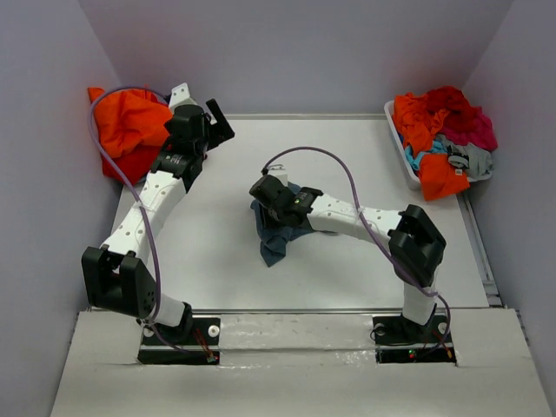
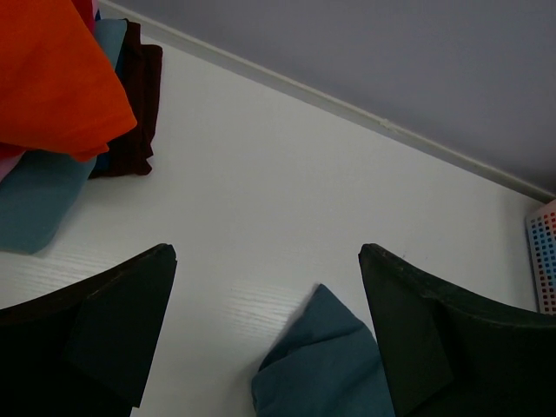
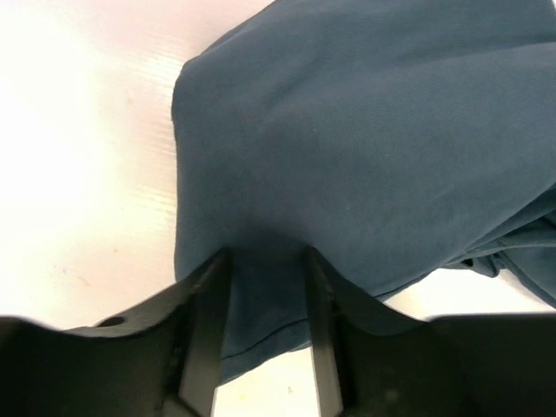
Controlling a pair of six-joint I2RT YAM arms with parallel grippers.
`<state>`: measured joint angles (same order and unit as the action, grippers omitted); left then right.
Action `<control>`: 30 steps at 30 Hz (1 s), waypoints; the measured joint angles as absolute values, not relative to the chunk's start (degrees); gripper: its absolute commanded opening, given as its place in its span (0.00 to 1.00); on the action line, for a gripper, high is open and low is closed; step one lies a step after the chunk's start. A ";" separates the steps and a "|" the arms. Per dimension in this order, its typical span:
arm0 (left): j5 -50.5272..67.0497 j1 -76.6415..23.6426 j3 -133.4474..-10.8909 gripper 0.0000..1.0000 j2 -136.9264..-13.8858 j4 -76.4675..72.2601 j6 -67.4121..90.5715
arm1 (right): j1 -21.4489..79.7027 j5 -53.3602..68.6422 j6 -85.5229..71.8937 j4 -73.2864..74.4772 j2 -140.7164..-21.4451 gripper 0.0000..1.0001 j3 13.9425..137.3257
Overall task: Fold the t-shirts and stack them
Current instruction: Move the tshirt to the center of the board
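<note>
Shirt in work: slate-blue t-shirt (image 1: 276, 233), crumpled on the worktop (image 1: 208, 234), directly under the right jaws and well apart from the left jaws.
Right jaws: part-closed and hovering above the cloth. The gap is empty, with the cloth lying below it.
Cloth from right jaws: most of it spreads ahead of the fingertips and off to one side, with only a hem edge lying back beneath the wrist.
Long axis: the bundle runs roughly far to near, crosswise to the right arm (image 1: 365, 221), which reaches in from the side.
Left jaws: spread wide, holding nothing, hovering just beside the folded pile (image 1: 126, 130).
Cloth from left jaws: one corner shows ahead and low between the fingers, with bare worktop around it.
Nearer arm: the right, by far. Any lift or spread probably starts there, and the left would have to travel over to take a second corner.
Other shirts: remaining t-shirts (image 1: 443, 139) are heaped in a basket (image 1: 401, 156) behind the right jaws, well apart.
</note>
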<state>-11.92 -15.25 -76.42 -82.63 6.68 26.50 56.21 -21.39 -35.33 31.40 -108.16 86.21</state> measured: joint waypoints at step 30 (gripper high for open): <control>-11.97 -15.25 -76.42 0.99 -82.63 6.44 26.48 | 56.21 -20.29 -34.17 35.70 -110.26 0.62 91.11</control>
<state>-11.97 -15.25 -76.42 -82.63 6.44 26.48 56.21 -20.29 -34.17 35.70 -110.26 91.11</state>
